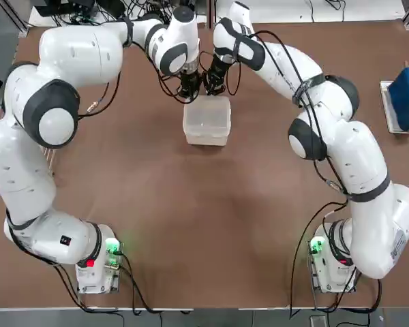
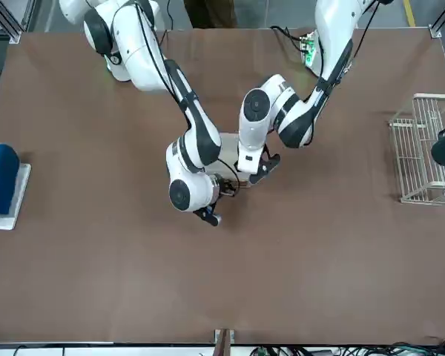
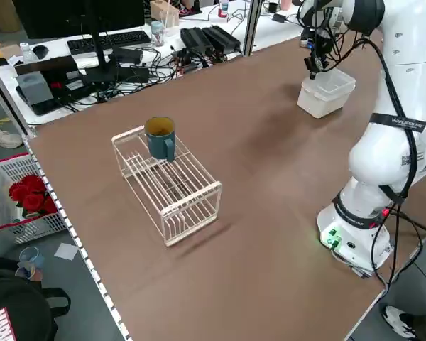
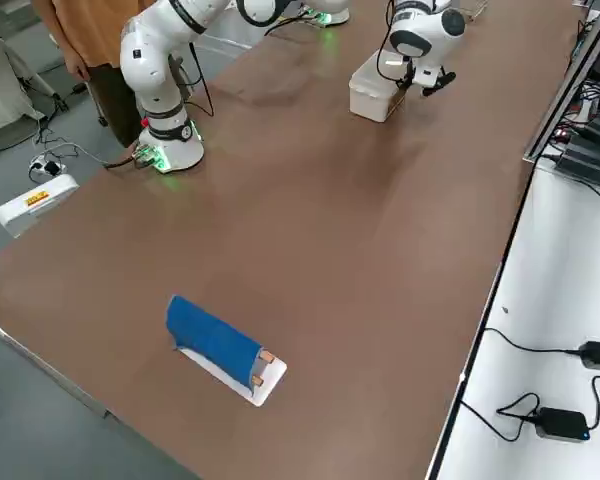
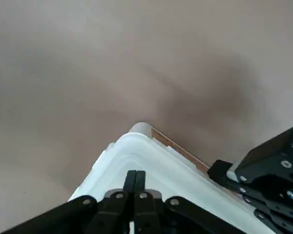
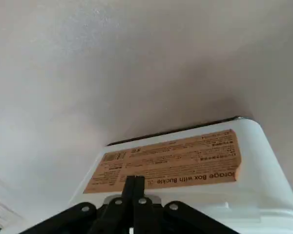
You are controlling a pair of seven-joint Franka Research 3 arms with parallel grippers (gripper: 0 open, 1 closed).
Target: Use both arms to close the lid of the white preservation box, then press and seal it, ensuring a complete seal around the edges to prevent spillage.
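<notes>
Pressing down with both sets of jaws fully closed, we have our left gripper (image 1: 189,92) and our right gripper (image 1: 213,87) side by side at the far edge of the white preservation box (image 1: 206,120) — nothing is held between either pair of fingers. Directly under our shut fingertips sits the lid (image 5: 156,165), lying flat on the box, its rim just beneath the left fingers (image 5: 135,181) and the tan printed label (image 6: 168,160) on the box's side wall just past the right ones.
</notes>
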